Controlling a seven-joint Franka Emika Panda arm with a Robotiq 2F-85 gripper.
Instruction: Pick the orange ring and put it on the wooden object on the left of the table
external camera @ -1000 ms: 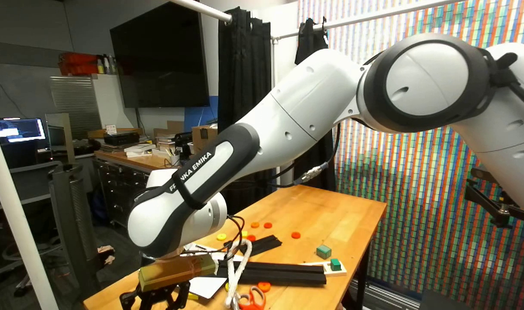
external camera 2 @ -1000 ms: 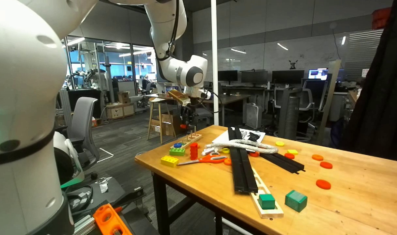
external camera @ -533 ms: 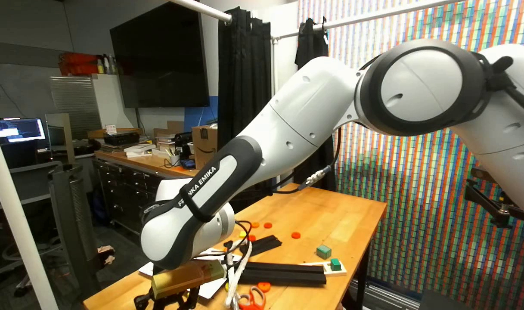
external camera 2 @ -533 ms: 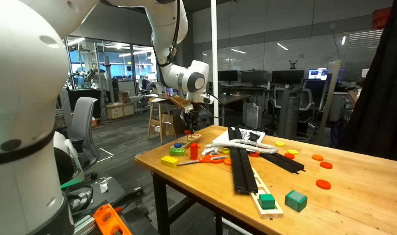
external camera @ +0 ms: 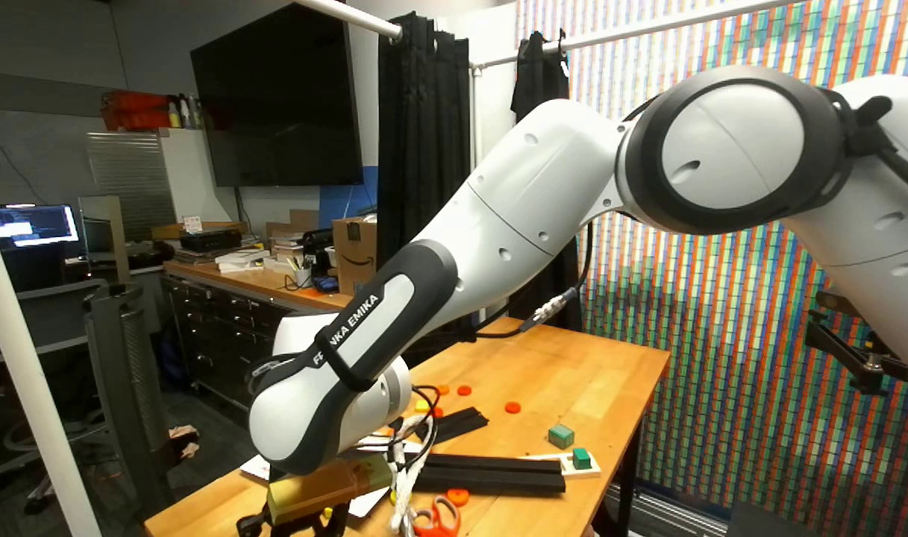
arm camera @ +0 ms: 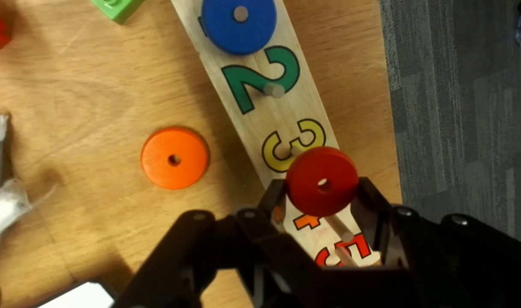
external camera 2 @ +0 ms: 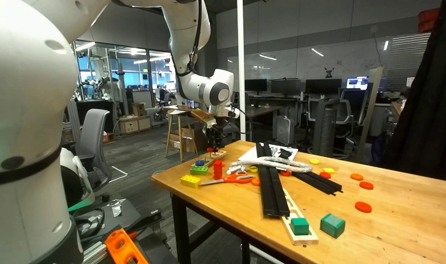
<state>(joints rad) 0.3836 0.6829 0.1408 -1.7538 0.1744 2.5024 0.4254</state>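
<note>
The wooden object is a narrow board (arm camera: pixel 277 112) with upright pegs and painted numbers. It also lies at the table's left corner in an exterior view (external camera 2: pixel 221 155). My gripper (arm camera: pixel 321 186) is shut on a flat round ring (arm camera: pixel 305 177) by its sides. That ring looks dark red here and red-orange in an exterior view (external camera 2: pixel 210 149). It is over the board between the numbers 3 and 4, with no peg through its hole. A peg tip shows beside it. A brighter orange ring (arm camera: pixel 162 156) lies flat on the table beside the board. A blue ring (arm camera: pixel 221 28) sits on the board's end peg.
Red bricks (external camera 2: pixel 217 170), a green brick (external camera 2: pixel 199 170) and a yellow brick (external camera 2: pixel 190 180) stand near the board. Scissors (external camera 2: pixel 233 178), white rope (external camera 2: pixel 281 165) and black track (external camera 2: pixel 272 190) lie further along the table. The table edge (arm camera: pixel 391 128) runs close by the board.
My gripper has come down with the ring in it, and in both exterior views has shifted a little right, now low over the board. Over the last half second it barely moves.
</note>
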